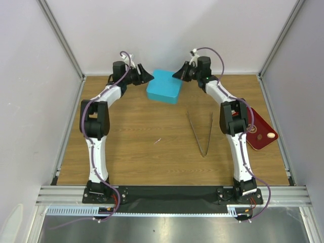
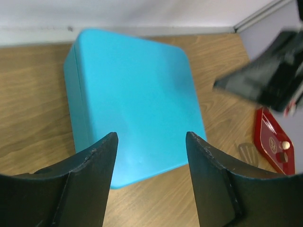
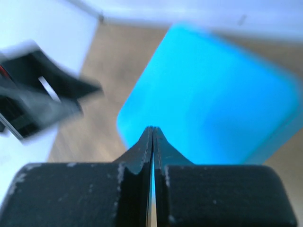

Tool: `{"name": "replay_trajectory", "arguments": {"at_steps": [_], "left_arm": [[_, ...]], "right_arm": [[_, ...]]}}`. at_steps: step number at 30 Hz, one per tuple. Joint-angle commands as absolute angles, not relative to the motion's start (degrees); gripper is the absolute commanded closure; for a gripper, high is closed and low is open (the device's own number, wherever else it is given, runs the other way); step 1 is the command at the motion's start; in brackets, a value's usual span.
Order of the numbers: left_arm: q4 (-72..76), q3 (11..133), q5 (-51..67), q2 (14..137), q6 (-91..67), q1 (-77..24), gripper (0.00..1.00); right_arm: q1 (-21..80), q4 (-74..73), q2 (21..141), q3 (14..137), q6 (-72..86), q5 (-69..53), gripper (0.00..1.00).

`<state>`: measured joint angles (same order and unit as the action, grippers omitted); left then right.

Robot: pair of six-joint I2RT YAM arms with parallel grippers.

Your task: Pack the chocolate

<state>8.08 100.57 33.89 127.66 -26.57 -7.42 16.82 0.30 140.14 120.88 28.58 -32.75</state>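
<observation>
The teal box [image 1: 165, 86] stands shut at the back middle of the table. My left gripper [image 1: 148, 77] is open and empty just left of the box; in the left wrist view [image 2: 151, 137] its fingers frame the box's [image 2: 132, 104] near edge. My right gripper [image 1: 177, 74] is shut and empty at the box's right top corner; in the right wrist view [image 3: 152, 128] its tips hang over the box [image 3: 218, 94]. One pale chocolate piece [image 1: 272, 135] lies on a red tray [image 1: 257, 127], and also shows in the left wrist view [image 2: 285, 145]. A brown chocolate piece lies beside the pale one.
Long metal tweezers [image 1: 201, 132] lie on the wood right of centre. The red tray [image 2: 270, 137] sits at the right edge beside the right arm. A tiny scrap [image 1: 157, 141] lies mid-table. White walls and metal rails close in the table.
</observation>
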Motion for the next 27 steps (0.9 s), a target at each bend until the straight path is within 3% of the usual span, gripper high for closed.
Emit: {"name": "replay_trajectory", "arguments": {"at_steps": [1,3,9,18,27], "left_arm": [[11.0,103.7,38.1,132.1,-29.6,-8.1,0.35],[10.6,105.6,38.3,134.4,-30.1,-8.4,0.35],[6.2,111.2,36.7,139.3,-28.8,-9.2,0.35],[4.5,111.9,35.8,140.0,-27.3,-9.5,0.34],[3.9,113.2,35.8,140.6,-27.5,-9.9,0.34]], "right_arm": [[14.4,8.1,149.0,129.5,37.8,-39.3,1.00],[14.3,7.7,153.5,135.9,38.8,-36.9,1.00],[13.5,1.5,159.4,140.2,36.6,-29.5,1.00],[13.2,2.5,152.4,134.9,32.6,-28.7,1.00],[13.0,24.0,148.4,132.4,43.6,-37.1,1.00]]}}
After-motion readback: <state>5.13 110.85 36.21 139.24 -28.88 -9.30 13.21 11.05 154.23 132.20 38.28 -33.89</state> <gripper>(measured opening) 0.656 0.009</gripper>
